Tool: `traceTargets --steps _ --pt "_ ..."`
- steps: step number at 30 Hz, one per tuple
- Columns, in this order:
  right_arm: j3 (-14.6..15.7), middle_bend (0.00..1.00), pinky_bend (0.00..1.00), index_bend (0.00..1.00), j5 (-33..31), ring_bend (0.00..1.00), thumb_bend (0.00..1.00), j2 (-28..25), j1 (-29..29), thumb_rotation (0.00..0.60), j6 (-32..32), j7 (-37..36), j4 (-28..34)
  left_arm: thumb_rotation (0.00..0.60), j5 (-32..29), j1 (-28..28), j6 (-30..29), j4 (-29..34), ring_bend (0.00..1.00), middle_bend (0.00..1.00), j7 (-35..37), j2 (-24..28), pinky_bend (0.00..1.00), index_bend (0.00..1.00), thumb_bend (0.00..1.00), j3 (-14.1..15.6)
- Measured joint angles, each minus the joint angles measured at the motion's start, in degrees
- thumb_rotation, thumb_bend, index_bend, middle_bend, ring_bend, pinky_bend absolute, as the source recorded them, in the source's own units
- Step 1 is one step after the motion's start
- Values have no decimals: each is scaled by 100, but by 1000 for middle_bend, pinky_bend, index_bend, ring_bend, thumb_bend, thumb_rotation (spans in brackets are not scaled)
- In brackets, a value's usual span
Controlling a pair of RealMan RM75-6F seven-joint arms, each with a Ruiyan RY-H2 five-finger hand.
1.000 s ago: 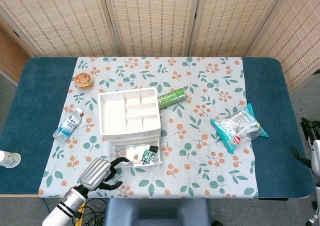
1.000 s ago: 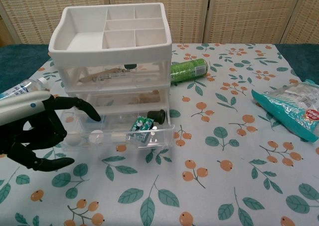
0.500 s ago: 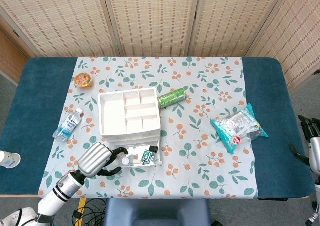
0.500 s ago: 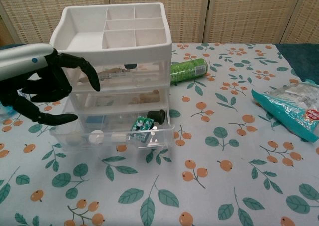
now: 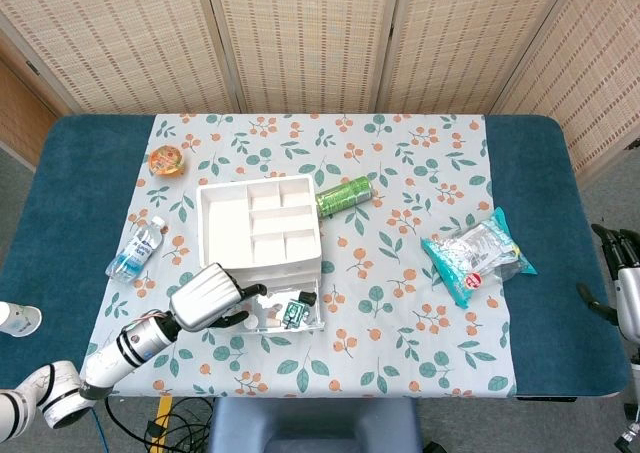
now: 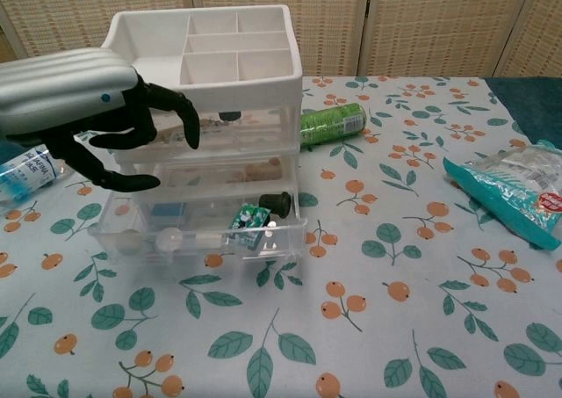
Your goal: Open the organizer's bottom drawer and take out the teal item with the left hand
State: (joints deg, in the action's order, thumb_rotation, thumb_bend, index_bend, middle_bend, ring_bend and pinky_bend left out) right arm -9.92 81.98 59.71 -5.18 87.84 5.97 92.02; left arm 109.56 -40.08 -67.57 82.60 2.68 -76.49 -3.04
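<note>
Your surface (image 5: 60,183), with its leaf-print cloth, carries the white organizer (image 5: 259,223) left of centre, and its bottom drawer (image 6: 200,231) already stands pulled out toward the near edge, so I judge the opening step done. What you have left is the whole pick: reaching in, closing on the teal item and lifting it clear.

Your left hand (image 6: 97,112) hangs above the left part of the open drawer, in front of the organizer's upper tiers, its fingers (image 6: 180,108) spread and loosely curled, holding nothing. In the head view the same hand (image 5: 208,298) sits at the near-left corner of the organizer. Your right hand (image 5: 615,273) is only partly visible at the far right edge, well away from the work, and you cannot tell how its fingers lie.

The teal item (image 6: 250,220) lies inside the drawer toward its right end, just beside a dark round piece (image 6: 279,203), with pale round bits further left. It is untouched, and your left hand is to its left and above it, so you need to go right and down before any grasp
</note>
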Motion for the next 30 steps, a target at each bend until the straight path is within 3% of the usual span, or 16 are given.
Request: traceTargets --steps 7,22,30 --pt "-1 231 180 117 -35 213 258 -16 -29 600 -36 42 24 600 378 -315 -220 -751 938 944 -128 -357 1000 351 291 114" --pt "63 232 183 117 -117 213 258 16 52 600 5 -15 -18 600 446 -451 -162 -996 947 951 -1115 -834 1000 319 292 372" --pt "85 231 183 117 -142 216 258 32 61 600 -19 -25 -33 600 521 -604 -161 -1103 947 951 -1304 -956 1000 324 291 452"
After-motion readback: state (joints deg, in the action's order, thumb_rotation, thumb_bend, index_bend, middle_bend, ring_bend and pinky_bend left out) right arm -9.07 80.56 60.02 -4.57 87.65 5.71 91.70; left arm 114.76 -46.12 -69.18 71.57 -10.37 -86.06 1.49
